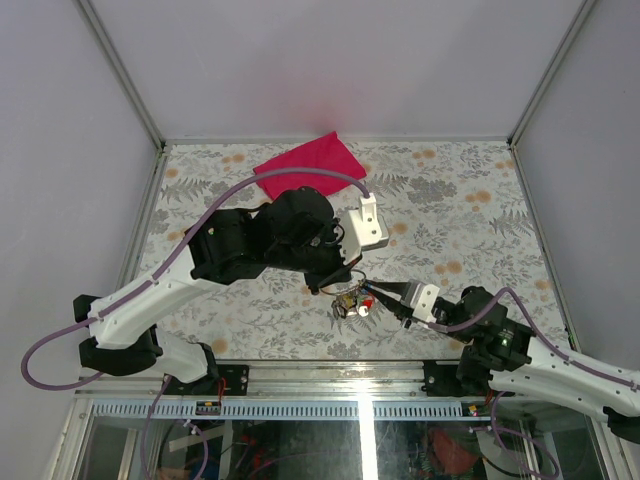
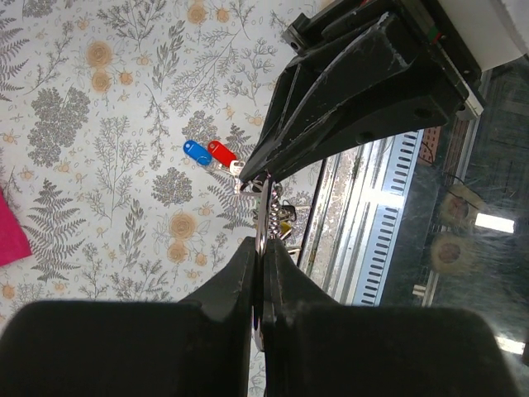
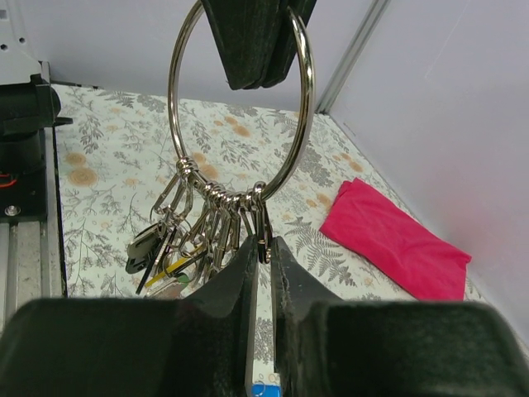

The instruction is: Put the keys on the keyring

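The keyring hangs upright between both grippers, with several clips and black-headed keys bunched at its bottom. My left gripper is shut on the ring's top edge; its fingers show from the other side. My right gripper is shut on a silver clip at the ring's bottom. The blue key and red key sit side by side just off the right fingers. I cannot tell if they hang or lie. In the top view the grippers meet near the ring.
A magenta folded cloth lies at the back of the floral table, also in the right wrist view. The table's near edge with a metal rail runs just beside the ring. Grey walls enclose the table.
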You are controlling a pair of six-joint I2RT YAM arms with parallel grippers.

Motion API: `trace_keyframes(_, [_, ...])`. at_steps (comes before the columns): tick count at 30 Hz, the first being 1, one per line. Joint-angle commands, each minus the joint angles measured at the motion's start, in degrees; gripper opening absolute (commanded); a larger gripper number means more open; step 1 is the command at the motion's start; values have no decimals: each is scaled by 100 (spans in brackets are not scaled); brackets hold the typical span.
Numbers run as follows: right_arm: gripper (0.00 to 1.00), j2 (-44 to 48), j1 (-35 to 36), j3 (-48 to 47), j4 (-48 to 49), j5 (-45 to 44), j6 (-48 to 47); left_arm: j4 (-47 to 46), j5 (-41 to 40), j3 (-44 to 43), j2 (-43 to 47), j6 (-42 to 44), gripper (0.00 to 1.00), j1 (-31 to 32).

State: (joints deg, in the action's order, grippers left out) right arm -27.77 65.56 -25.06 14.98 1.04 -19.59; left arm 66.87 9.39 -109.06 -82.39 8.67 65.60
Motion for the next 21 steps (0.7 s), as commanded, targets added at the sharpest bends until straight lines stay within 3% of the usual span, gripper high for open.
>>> trace_keyframes(1, [4,140,-3,-451,-549,-195,-179,-162,-3,-55,99,-92,0,49])
trace_keyframes(6, [5,140,-7,-629,-826,-116,-206,-165,11,-28,104,-100,0,44])
trace_keyframes(21, [29,-45,-7,-503,-268,-101,-171,-166,54,-71,49,-110,0,83])
